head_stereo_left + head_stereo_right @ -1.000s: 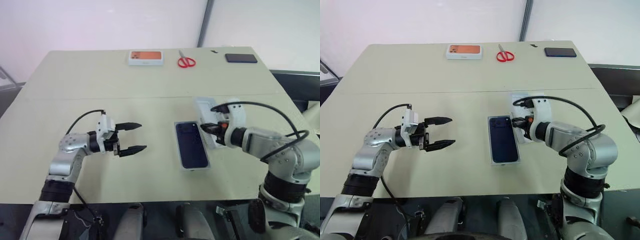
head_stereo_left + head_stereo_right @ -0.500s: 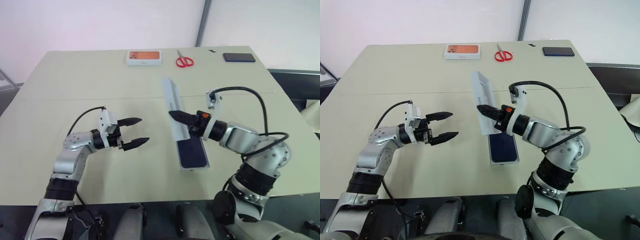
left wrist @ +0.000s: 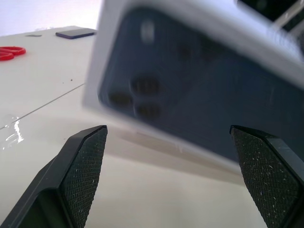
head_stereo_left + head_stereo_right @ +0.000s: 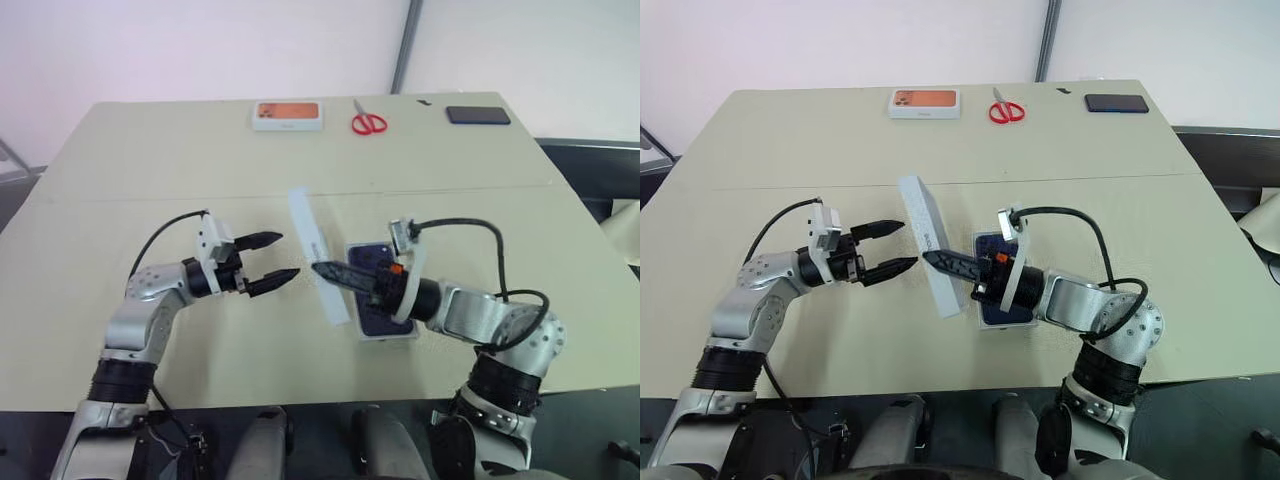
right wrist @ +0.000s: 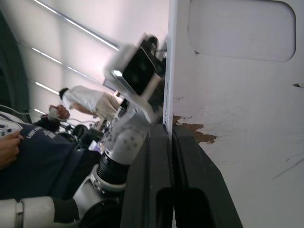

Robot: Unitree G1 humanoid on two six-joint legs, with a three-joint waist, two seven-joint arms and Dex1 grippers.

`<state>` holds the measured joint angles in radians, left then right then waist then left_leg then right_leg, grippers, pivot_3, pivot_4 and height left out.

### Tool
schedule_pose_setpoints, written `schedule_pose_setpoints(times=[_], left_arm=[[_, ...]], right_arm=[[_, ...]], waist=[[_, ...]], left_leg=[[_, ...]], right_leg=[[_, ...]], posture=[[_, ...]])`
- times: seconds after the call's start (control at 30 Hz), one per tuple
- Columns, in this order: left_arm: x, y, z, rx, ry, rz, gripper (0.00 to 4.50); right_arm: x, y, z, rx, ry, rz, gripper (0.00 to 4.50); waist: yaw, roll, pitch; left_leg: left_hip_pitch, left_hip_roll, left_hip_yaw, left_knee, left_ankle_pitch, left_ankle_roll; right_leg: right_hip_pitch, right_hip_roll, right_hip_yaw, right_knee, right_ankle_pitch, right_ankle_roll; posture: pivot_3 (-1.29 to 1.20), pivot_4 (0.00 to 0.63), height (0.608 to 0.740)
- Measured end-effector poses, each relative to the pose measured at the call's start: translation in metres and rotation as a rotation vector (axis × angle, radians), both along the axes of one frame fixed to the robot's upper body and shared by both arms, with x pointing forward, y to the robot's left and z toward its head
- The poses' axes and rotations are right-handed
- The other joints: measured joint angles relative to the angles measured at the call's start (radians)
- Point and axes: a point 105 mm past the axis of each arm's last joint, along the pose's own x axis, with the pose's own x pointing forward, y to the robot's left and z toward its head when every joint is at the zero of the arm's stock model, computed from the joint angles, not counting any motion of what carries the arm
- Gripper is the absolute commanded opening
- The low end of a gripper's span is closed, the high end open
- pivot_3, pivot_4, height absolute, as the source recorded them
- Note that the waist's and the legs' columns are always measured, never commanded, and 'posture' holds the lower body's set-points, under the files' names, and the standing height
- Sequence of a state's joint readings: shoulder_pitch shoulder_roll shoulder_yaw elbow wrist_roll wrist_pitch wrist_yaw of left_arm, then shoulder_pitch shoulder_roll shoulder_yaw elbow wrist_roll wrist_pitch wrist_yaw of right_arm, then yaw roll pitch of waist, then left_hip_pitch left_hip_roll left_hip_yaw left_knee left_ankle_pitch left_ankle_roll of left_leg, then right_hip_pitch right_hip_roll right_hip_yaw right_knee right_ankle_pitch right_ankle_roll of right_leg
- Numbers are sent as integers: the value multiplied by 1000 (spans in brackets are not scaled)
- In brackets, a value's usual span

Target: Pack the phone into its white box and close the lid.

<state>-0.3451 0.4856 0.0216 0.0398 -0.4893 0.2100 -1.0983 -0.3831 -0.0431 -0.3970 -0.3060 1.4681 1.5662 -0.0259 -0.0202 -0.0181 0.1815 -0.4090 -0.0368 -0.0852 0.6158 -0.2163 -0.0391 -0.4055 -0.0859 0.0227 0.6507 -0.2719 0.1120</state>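
Table (image 4: 150,150): long, pale, most of it bare. Work sits near the front edge, right of centre.

Lid (image 4: 929,260): off the table, standing on edge, tilted, hanging between the two grippers. Held by one wall only, probably because a thin wall is the one part narrow fingers can pinch. The left wrist view shows its printed face, a picture of a dark phone; the right wrist view shows its white inside with scuffs and a brown torn patch.

Box (image 4: 366,333): flat on the table near the front edge, just beside the raised lid on its right. Only a thin white rim shows around the phone.

Phone (image 4: 385,312): dark blue, back up, lying in the box, partly hidden behind the right arm. Packing looks done; closing remains.

Right gripper (image 4: 952,266): level, pointing left, fingers pressed together on the lid's wall.

Left gripper (image 4: 268,262): level, facing the lid, fingers spread, near it but not touching. My guess: it waits to steady or take the lid's free side, since a one-wall pinch leaves it apt to swing.

Far edge: an orange-pictured box (image 4: 289,114), red scissors (image 4: 369,122), a small dark slab (image 4: 477,114), all well apart from the work.
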Motion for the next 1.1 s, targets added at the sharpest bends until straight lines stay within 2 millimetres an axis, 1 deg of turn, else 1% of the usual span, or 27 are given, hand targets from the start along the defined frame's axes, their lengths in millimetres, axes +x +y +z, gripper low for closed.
schedule_pose_setpoints(times=[0.03,0.1,0.23,0.27,0.3,0.33,0.43,0.5,0.6,0.7,0.77,0.8,0.83,0.9,1.0,1.03,1.1], left_arm=[[-1,0,0,-1,0,-2,4112],[-4,-1,-4,-4,15,-6,3491],[-12,-10,-11,-6,41,-45,1423],[-13,-12,-13,-1,43,-52,972],[-15,-15,-17,10,52,-65,373],[-16,-19,-20,13,57,-75,74],[-18,-35,-35,47,73,-121,74],[-11,-39,-37,52,78,-118,74],[-2,-43,-29,52,44,-117,0],[1,-49,-27,35,27,-118,0],[1,-53,-29,28,32,-123,0],[3,-55,-29,27,35,-128,0],[3,-56,-30,29,35,-128,0],[7,-57,-28,34,30,-127,0],[15,-61,-23,35,10,-127,0],[18,-62,-24,38,8,-125,0],[23,-66,-25,38,9,-125,0]], right_arm=[[-2,-1,-5,-19,18,-1,6],[-3,0,-9,-30,37,-12,0],[3,-2,-10,-43,59,-59,0],[4,-2,-10,-44,62,-64,0],[3,-3,-11,-44,68,-68,0],[4,-2,-11,-43,71,-71,0],[5,-1,-13,-57,76,-77,0],[8,-4,-14,-62,79,-98,0],[12,-10,-17,-74,86,-128,932],[15,-19,-24,-95,109,-156,2444],[17,-23,-26,-131,97,-169,3554],[20,-30,-27,-169,74,-184,4013],[24,-35,-25,-190,49,-199,4013],[30,-48,-13,-199,-24,-227,4013],[32,-80,-1,-300,-167,-249,4013],[35,-91,0,-337,-204,-280,4013],[46,-105,-4,-404,-256,-361,4013]], waist=[[1,0,0],[-1,0,0],[0,0,0],[0,0,0],[0,0,0],[2,0,0],[5,0,0],[6,0,0],[6,0,0],[5,0,0],[3,0,0],[4,0,0],[4,0,0],[5,0,0],[13,-1,0],[11,-1,0],[8,-1,0]], left_leg=[[0,0,0,0,0,0],[0,0,0,0,0,0],[0,0,0,0,0,0],[0,0,0,0,0,0],[0,0,0,0,0,0],[0,0,0,0,0,0],[0,0,0,1,0,0],[0,0,1,1,0,0],[0,0,1,1,0,0],[0,0,1,1,0,0],[0,0,1,1,0,0],[0,0,1,1,0,0],[0,0,1,1,0,0],[-1,-1,1,1,0,0],[-1,-1,1,2,0,0],[-1,-1,1,2,0,1],[-1,-2,2,2,0,1]], right_leg=[[0,0,0,0,0,0],[0,0,0,0,0,0],[1,0,0,-1,0,0],[1,0,0,-1,0,0],[1,0,0,-1,0,0],[1,0,0,-1,0,0],[2,0,0,-2,0,0],[2,1,-1,-2,0,0],[2,0,-1,-3,0,0],[2,0,-1,-3,0,0],[2,1,0,-2,0,0],[2,1,-1,-2,0,0],[2,1,-1,-3,0,0],[2,2,-1,-3,0,0],[4,2,-3,-5,0,0],[4,2,-3,-5,0,0],[4,2,-3,-5,0,0]], posture=[[0,150,740],[0,150,740],[0,150,740],[0,150,740],[0,150,740],[0,150,740],[0,150,740],[0,150,740],[0,150,740],[0,150,740],[0,150,740],[0,150,740],[0,150,740],[0,150,740],[0,150,740],[0,150,740],[0,150,740]])
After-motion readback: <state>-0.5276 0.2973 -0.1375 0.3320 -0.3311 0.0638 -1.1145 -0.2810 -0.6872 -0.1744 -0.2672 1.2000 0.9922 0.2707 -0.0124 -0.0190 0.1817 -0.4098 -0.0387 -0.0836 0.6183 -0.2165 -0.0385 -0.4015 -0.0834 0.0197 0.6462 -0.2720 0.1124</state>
